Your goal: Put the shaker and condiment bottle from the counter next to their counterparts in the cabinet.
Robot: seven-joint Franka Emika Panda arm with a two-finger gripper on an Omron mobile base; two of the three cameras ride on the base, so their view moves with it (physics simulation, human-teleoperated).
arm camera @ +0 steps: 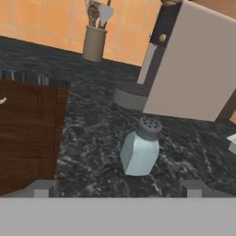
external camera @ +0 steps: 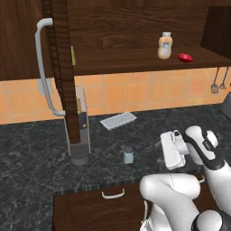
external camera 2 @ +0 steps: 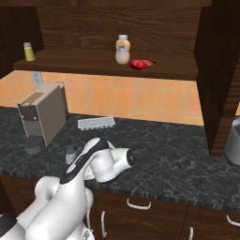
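The pale blue-green shaker [arm camera: 140, 147] with its grey cap stands upright on the black counter [arm camera: 92, 133], just ahead of my open gripper [arm camera: 117, 189] and between the lines of its two fingertips [arm camera: 44, 188], untouched. From the base, the shaker [external camera: 128, 154] is left of the hand. The red condiment bottle [external camera: 184, 57] lies on the cabinet shelf [external camera: 135, 61], right of the tan white-capped bottle [external camera: 165, 46]. The slim olive-yellow shaker [external camera: 72, 56] stands at the shelf's left end, by the open door [external camera: 61, 67].
A grey coffee machine [external camera: 79, 128] stands on the counter left of the shaker, close behind it in the hand view. A flat grey rack [external camera: 118, 120] lies near the tiled wall. A utensil holder [arm camera: 94, 42] stands farther off. A pot [external camera 2: 233, 140] sits at the far right.
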